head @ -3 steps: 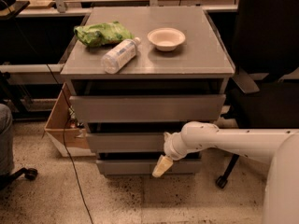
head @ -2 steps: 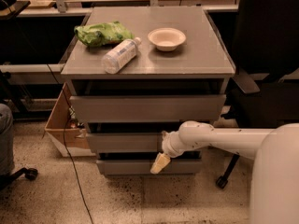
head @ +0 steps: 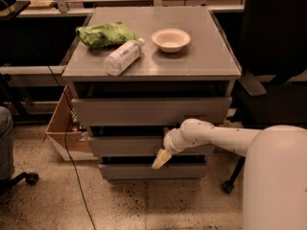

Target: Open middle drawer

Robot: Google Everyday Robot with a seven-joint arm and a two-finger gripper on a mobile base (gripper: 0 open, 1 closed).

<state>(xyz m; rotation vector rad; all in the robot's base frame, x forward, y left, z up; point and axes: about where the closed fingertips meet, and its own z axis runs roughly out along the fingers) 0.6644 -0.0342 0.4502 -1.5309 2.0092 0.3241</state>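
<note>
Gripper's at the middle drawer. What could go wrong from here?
1. The gripper hangs at the lower edge of the middle drawer, whose front has no handle: it may slip off, or catch the bottom drawer instead.
2. The bottle lies on its side on the cabinet top; a jerky pull might roll it off.

The middle drawer (head: 129, 146) is plain grey. At its front's lower edge, the cream-yellow gripper (head: 161, 159) ends a white arm (head: 225, 138). Above it: green bag (head: 103, 34), white bowl (head: 171, 39), pale bottle (head: 122, 57). Below, speckled beige floor (head: 120, 200).
</note>
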